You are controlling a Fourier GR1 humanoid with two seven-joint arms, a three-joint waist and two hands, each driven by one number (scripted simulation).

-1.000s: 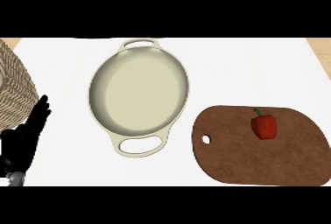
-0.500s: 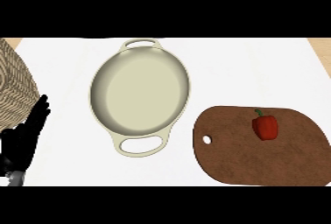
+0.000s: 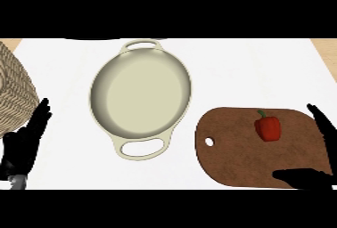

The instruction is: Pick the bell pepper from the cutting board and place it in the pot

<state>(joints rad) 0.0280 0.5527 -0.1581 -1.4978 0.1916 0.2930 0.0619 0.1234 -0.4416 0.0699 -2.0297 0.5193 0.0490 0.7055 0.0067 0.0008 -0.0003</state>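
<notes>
A small red bell pepper (image 3: 268, 127) with a green stem lies on the brown cutting board (image 3: 244, 156) at the right. A cream oval pot (image 3: 141, 93) with two loop handles stands empty in the middle of the white counter. My right hand (image 3: 314, 174) shows at the lower right edge, open, fingers straight along the board's right side and thumb over its near edge, apart from the pepper. My left hand (image 3: 25, 144) rests open at the left edge, fingers up.
A woven wicker basket (image 3: 13, 91) stands at the far left, just beyond my left hand. White countertop (image 3: 263, 71) lies between the pot and the board and behind the board.
My right hand has come into view at the lower right, over the cutting board's edge. The left hand, pot and pepper have not moved.
</notes>
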